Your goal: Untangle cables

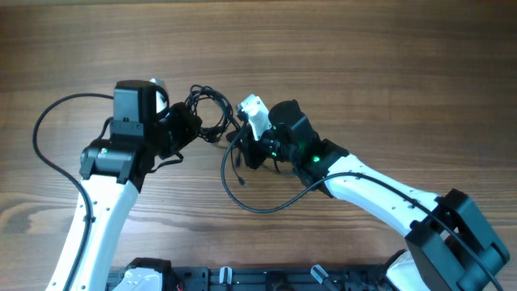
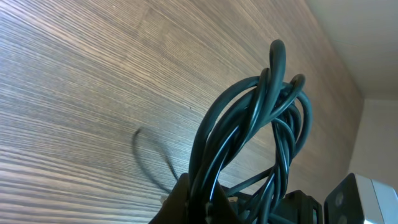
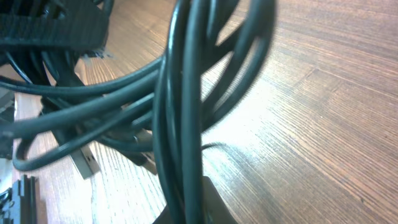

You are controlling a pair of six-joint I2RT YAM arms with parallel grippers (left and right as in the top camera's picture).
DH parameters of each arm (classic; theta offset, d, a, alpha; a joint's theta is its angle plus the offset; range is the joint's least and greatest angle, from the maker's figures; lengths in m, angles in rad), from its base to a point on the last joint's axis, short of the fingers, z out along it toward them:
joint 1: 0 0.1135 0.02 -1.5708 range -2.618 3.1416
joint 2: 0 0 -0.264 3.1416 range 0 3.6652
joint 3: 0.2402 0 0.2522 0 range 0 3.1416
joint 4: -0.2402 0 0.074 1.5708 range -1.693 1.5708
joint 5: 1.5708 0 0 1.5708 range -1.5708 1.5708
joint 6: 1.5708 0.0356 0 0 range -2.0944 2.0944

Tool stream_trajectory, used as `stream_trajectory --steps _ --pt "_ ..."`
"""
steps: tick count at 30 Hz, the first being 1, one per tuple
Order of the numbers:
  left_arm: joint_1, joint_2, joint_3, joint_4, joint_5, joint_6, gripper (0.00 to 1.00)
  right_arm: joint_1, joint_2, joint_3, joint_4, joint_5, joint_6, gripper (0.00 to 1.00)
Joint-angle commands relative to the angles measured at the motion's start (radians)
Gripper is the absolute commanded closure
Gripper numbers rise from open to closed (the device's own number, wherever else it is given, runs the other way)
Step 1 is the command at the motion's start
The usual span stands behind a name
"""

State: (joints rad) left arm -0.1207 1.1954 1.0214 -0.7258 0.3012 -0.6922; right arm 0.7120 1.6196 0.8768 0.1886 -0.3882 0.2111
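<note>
Cables (image 1: pixel 212 111) bunched mid-table | left gripper (image 1: pixel 186 127) clamped on the loops | right gripper (image 1: pixel 243 147) pinching strands

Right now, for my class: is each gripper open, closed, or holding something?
Left gripper: closed on the cables.
Right gripper: closed on the cables too.

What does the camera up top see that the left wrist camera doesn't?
Only the overhead view shows the left arm and right arm meeting at the cables, plus a loose strand curving across the table. Only the left wrist view shows the strands close up, bunched into a raised loop with a faint shadow on the wood. Both show dark cables and wooden table.
</note>
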Motion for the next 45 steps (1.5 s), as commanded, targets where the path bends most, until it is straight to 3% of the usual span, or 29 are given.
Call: stream_trajectory --steps 1,5,8,16,21,28,42,45 --pt "0.029 -0.024 0.011 0.003 -0.014 0.088 0.96 -0.004 0.006 0.006 -0.024 0.032 0.023 0.96" --pt "0.034 -0.024 0.011 0.003 -0.019 0.209 0.96 -0.01 0.003 0.007 -0.076 -0.027 0.111 0.96" --pt "0.034 -0.024 0.011 0.003 -0.03 0.298 0.96 -0.035 -0.02 0.007 -0.124 -0.206 0.135 0.96" --pt "0.033 -0.024 0.011 0.004 -0.029 0.349 0.96 -0.174 -0.147 0.007 -0.135 -0.659 0.244 0.96" --pt "0.005 -0.024 0.011 0.013 -0.029 0.349 0.96 -0.194 -0.171 0.007 -0.051 -0.767 0.365 0.96" --pt "-0.109 -0.024 0.011 0.046 -0.029 0.346 0.96 -0.192 -0.17 0.007 0.065 -0.702 0.468 0.96" --pt "-0.238 -0.024 0.011 0.121 -0.006 0.349 0.96 -0.194 -0.142 0.006 -0.043 -0.399 0.469 0.96" --pt "-0.241 -0.024 0.011 0.12 0.017 0.407 0.96 -0.196 -0.128 0.006 -0.055 -0.393 0.469 0.96"
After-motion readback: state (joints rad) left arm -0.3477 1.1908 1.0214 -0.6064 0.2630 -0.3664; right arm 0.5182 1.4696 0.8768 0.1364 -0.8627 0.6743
